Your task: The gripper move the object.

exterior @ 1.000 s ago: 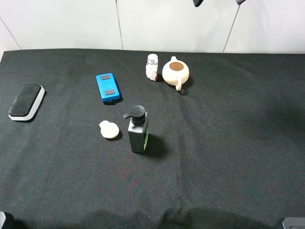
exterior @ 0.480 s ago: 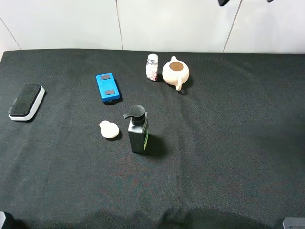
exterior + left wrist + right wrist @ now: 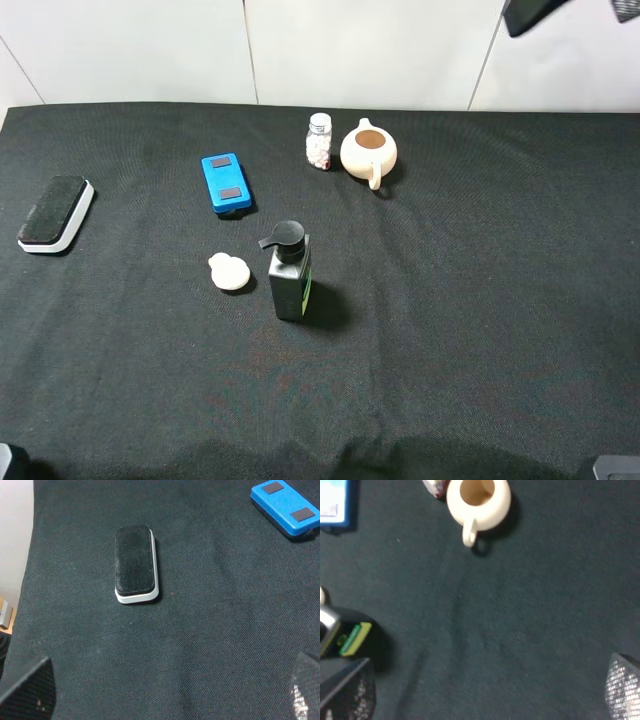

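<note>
Exterior high view: the object point(image 3: 368, 151) was seen standing free on the black cloth point(image 3: 480, 300) just beside a small pill bottle point(image 3: 319, 141), so the move was judged already done. The right gripper point(image 3: 490, 695) was seen with fingers spread wide and nothing between them, well apart from the pot. Only the right gripper's withdrawal was judged left.

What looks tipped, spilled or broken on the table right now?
Nothing stands out. The teapot sits upright and lidless beside the pill bottle; the pump bottle also stands upright. No spill shows on the black cloth.
</note>
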`<state>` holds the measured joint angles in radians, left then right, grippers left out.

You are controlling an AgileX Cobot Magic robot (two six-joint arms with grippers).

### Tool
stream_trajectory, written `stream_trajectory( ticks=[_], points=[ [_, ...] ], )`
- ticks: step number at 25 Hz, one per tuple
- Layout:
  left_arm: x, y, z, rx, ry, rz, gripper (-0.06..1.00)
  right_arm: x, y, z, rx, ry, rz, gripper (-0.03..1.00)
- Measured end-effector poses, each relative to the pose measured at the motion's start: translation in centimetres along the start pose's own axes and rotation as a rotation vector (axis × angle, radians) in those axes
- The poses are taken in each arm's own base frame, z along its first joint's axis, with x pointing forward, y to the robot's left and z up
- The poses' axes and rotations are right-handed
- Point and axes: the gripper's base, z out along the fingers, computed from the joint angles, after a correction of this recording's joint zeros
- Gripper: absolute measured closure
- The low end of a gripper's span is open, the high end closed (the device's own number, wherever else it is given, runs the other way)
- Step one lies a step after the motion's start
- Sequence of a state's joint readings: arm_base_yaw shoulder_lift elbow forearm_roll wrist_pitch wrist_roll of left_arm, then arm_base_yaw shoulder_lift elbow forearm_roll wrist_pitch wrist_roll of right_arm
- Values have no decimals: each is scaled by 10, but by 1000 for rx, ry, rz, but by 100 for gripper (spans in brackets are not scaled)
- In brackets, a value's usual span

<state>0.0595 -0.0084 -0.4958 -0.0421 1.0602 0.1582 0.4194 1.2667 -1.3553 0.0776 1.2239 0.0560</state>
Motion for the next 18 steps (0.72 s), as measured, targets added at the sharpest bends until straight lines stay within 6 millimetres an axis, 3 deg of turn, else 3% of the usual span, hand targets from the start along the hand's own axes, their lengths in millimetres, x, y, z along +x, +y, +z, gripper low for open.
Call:
stream_trajectory(
  ticks=[8,18],
  points=[
    [0,0,0,0,0,0,-5,38,-4,-16,16,-17,-7,27],
    [0,0,0,0,0,0,-5,103,-18,-22,49,-25,52,27]
  ],
)
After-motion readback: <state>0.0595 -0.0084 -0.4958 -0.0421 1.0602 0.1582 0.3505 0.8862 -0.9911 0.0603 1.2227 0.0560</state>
